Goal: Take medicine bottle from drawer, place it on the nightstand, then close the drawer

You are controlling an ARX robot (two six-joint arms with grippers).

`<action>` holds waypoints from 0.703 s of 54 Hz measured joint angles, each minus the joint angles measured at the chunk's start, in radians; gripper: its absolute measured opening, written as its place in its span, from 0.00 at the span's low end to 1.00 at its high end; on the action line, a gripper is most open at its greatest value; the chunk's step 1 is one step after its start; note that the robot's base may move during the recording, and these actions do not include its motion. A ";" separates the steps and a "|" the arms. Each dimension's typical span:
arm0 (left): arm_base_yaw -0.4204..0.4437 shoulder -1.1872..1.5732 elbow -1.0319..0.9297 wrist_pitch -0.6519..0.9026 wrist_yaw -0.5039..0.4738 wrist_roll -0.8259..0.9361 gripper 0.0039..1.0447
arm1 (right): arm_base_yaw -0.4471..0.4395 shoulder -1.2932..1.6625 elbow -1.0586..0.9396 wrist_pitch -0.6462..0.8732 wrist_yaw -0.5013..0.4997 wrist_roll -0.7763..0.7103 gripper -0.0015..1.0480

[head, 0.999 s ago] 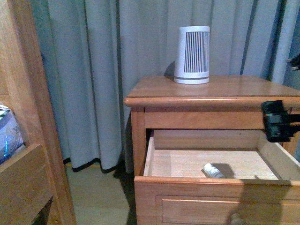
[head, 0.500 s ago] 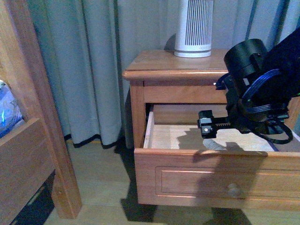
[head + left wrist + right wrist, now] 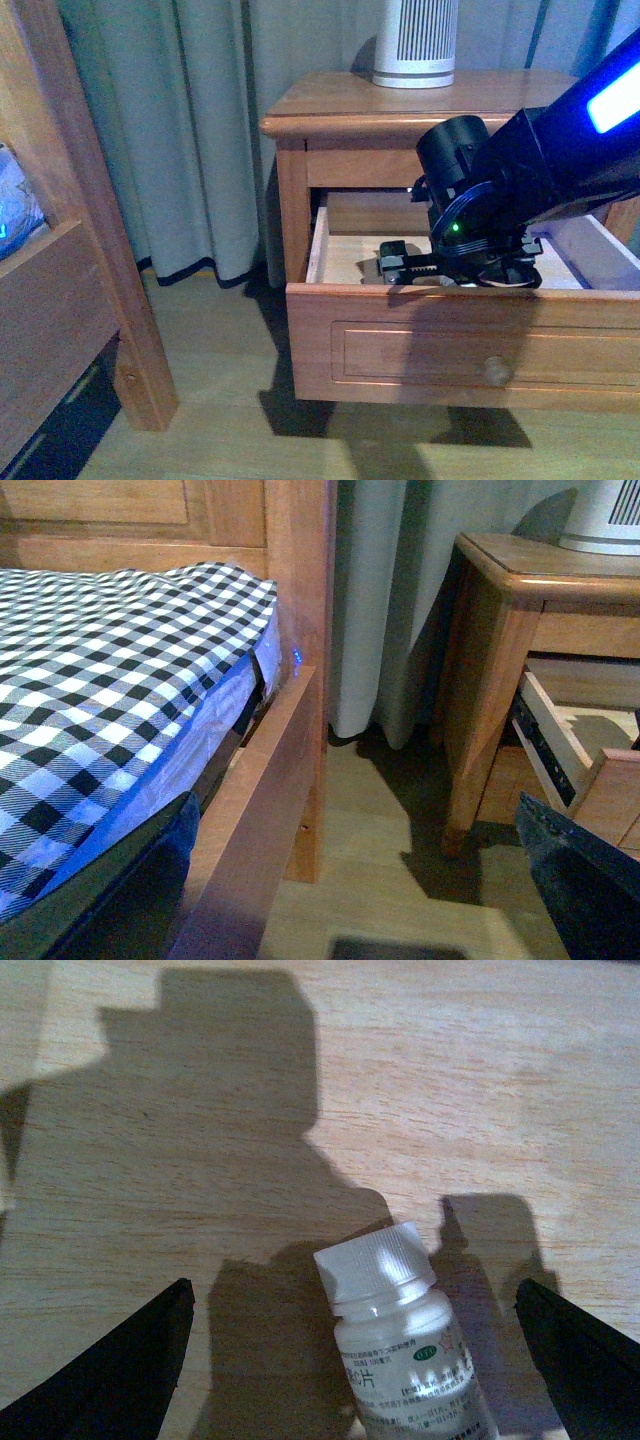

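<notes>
Right claw (image 3: 352, 1295) hangs spread over the lying medicine bottle (image 3: 405, 1360) in the drawer (image 3: 400, 345). It sits off-centre, so 1 finger may hit first and roll it.

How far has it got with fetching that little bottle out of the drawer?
Done: the drawer is open. In hand: the right gripper is inside it, open, straddling the medicine bottle without touching it. Left to do: grip it, set it on the nightstand, shut the drawer.
</notes>
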 joint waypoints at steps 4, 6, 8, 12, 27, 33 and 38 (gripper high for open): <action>0.000 0.000 0.000 0.000 0.000 0.000 0.94 | -0.006 0.016 0.009 0.002 -0.002 0.006 0.93; 0.000 0.000 0.000 0.000 0.000 0.000 0.94 | -0.009 0.020 0.016 0.003 -0.001 0.006 0.93; 0.000 0.000 0.000 0.000 0.000 0.000 0.94 | -0.011 0.023 0.020 0.005 0.001 0.006 0.93; 0.000 0.000 0.000 0.000 0.000 0.000 0.94 | -0.015 0.028 0.026 0.007 0.001 0.006 0.91; 0.000 0.000 0.000 0.000 0.000 0.000 0.94 | -0.015 0.031 0.027 0.013 -0.012 0.020 0.52; 0.000 0.000 0.000 0.000 0.000 0.000 0.94 | -0.015 0.024 0.020 0.011 -0.008 0.025 0.37; 0.000 0.000 0.000 0.000 0.000 0.000 0.94 | -0.014 0.004 0.008 0.005 -0.010 0.031 0.30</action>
